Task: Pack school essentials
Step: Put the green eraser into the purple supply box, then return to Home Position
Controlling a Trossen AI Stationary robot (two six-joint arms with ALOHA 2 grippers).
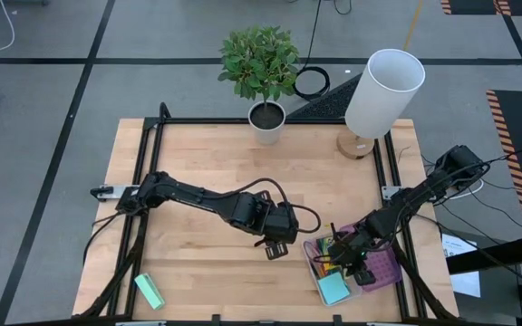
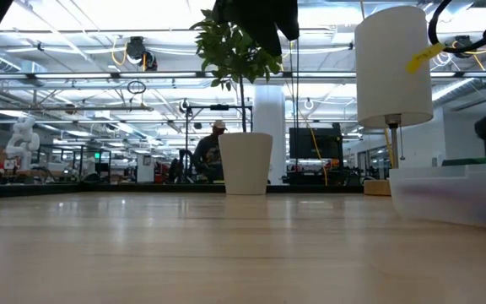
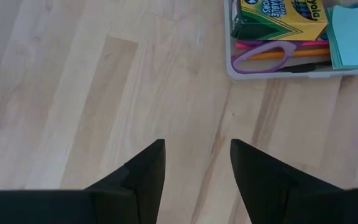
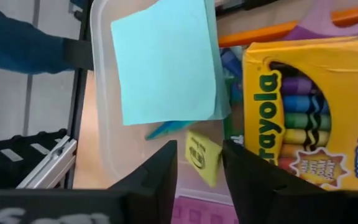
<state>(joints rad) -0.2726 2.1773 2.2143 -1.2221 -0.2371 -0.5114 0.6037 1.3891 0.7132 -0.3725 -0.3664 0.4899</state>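
Note:
A clear plastic box (image 1: 356, 272) stands at the table's near right. In it lie the yellow crayon box (image 4: 309, 112), the light-blue sticky-note pad (image 4: 163, 62), the purple-handled scissors (image 3: 260, 55), an orange pencil (image 4: 260, 32) and a tiny yellow piece (image 4: 202, 155). My right gripper (image 4: 199, 163) hangs open over the box, its fingers on either side of the yellow piece, which rests on the box's floor. My left gripper (image 3: 197, 163) is open above bare wood, just left of the box. The black pen I cannot make out.
A mint-green block (image 1: 149, 291) lies near the table's near left corner. A potted plant (image 1: 264, 77) and a white lamp (image 1: 381, 95) stand at the far edge. A purple lid or tray (image 1: 383, 267) lies beside the box on its right.

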